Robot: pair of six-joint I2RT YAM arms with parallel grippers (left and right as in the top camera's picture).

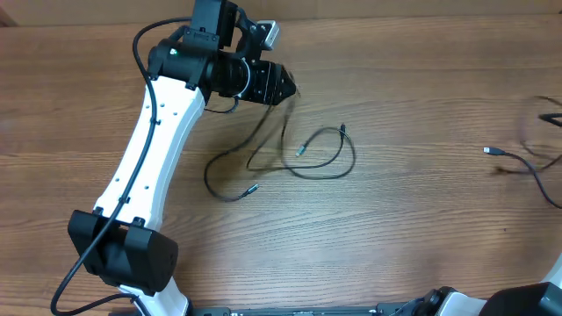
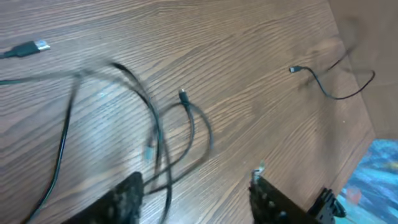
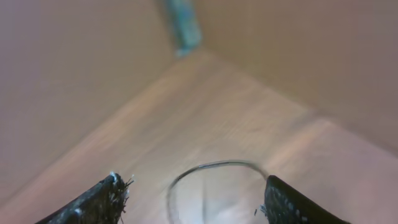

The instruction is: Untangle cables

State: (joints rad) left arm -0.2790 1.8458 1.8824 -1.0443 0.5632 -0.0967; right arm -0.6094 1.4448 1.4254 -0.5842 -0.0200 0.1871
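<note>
The left end effector (image 1: 285,88) hangs over the far middle of the worktop (image 1: 421,246), its jaws wide apart in the left wrist view, gripping nothing. Just below it lies the tangle of cables (image 1: 353,158), thin black loops crossing one another with small plugs at the ends. One strand rises toward the end effector, and strands pass close by one finger (image 2: 124,199); contact cannot be told through the blur. A separate cable (image 1: 509,158) lies well apart, near the right edge. The right end effector (image 3: 193,182) is also wide, with a blurred cable loop (image 3: 211,165) showing between its fingers.
</note>
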